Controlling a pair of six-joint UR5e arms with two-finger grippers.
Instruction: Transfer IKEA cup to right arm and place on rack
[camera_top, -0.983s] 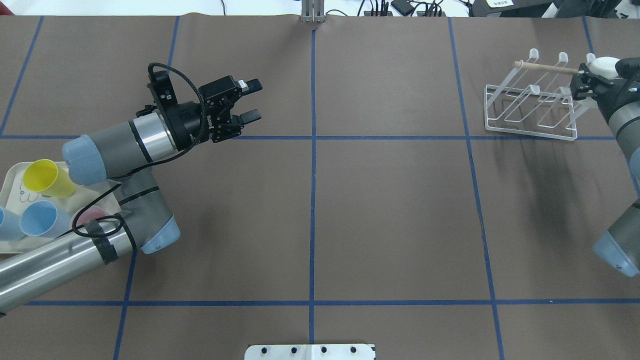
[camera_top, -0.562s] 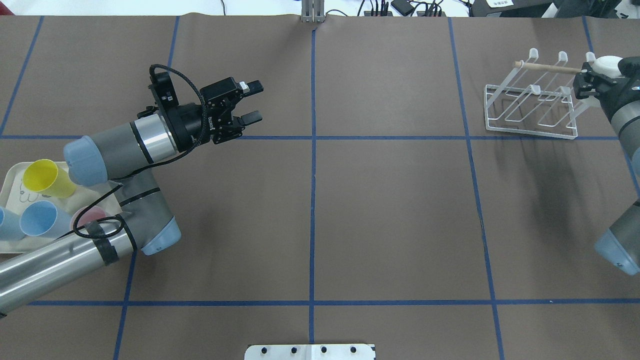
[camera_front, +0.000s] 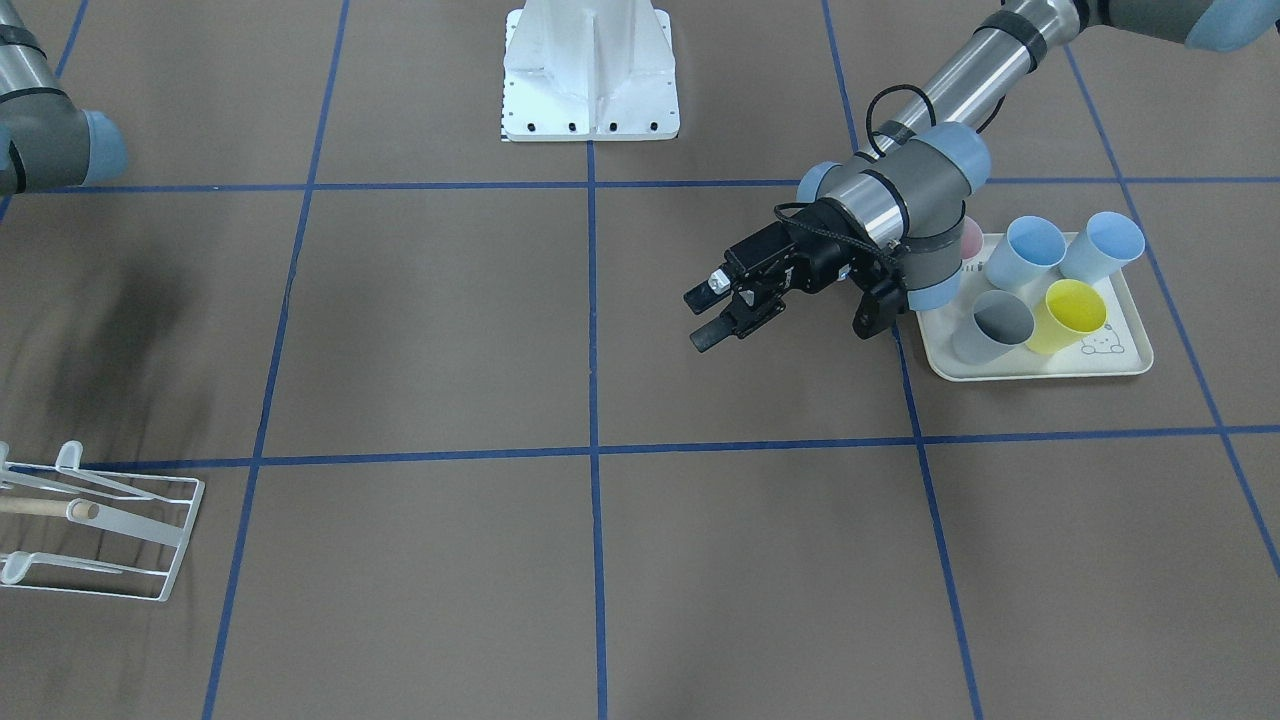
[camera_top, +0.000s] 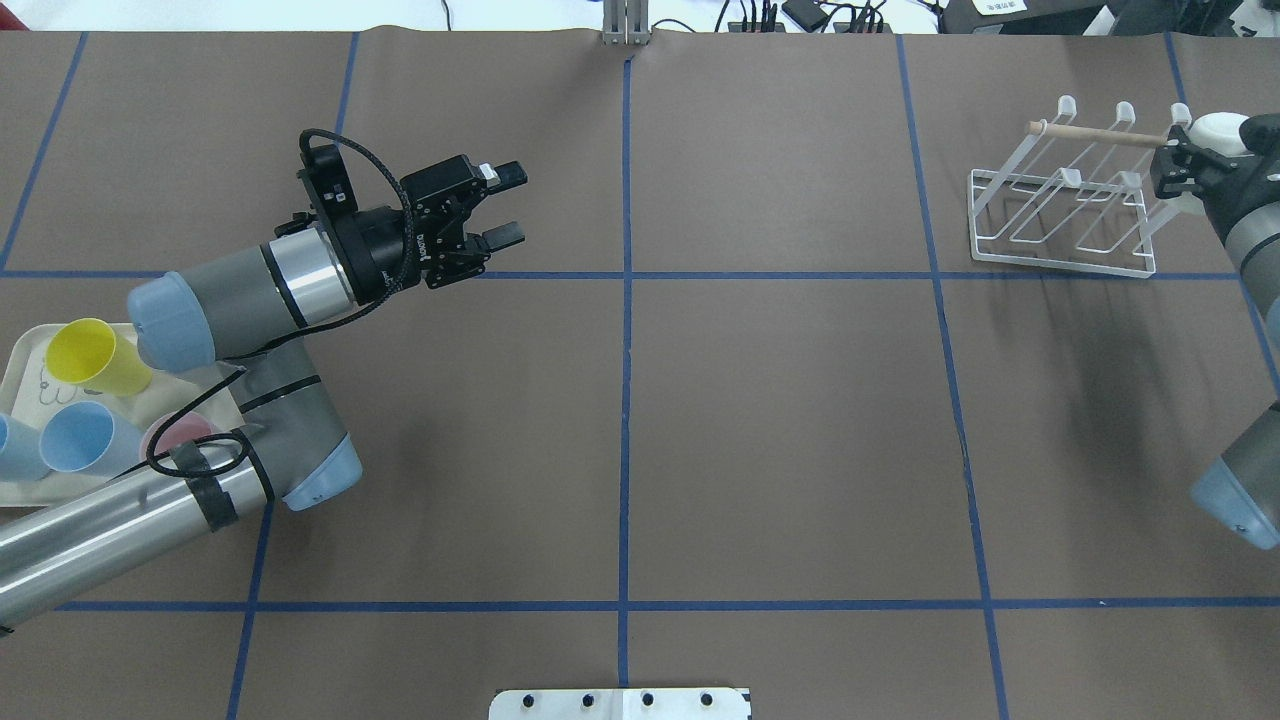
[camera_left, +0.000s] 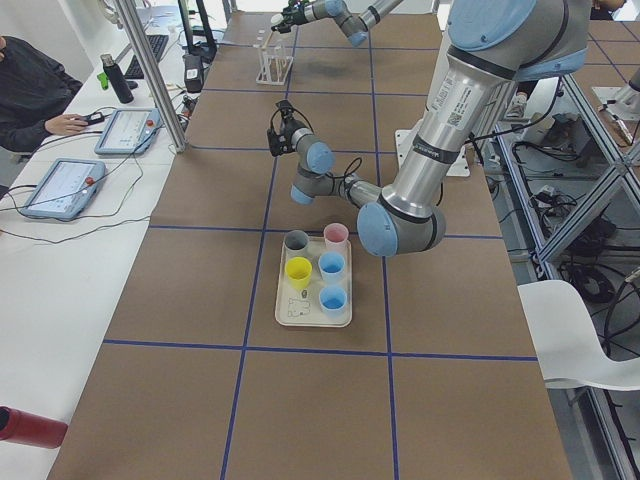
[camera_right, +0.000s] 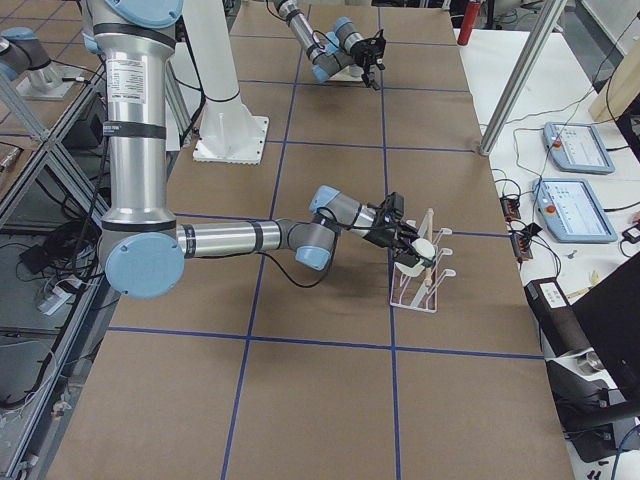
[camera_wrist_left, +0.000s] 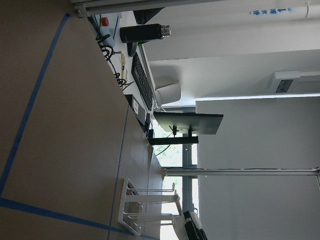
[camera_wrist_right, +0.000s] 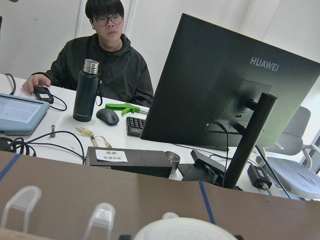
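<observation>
At the table's far right, white cup (camera_top: 1215, 128) clasped in the right gripper (camera_right: 402, 245), at the rack's (camera_top: 1060, 265) right end, long axis seemingly upright, left gripper (camera_top: 510, 205) spread wide, empty.

Bright, even overhead light falls on the matte table cover (camera_top: 800, 450) without glare. A soft, diffuse shadow lies on the robot's side of the rack (camera_top: 1060, 220). In the left wrist view, the window (camera_wrist_left: 175, 155) beyond the rack is overexposed. In the right wrist view, the rack's prongs (camera_wrist_right: 22, 200) and the cup (camera_wrist_right: 185, 231) beside them are blurred, while the background stays sharp.
</observation>
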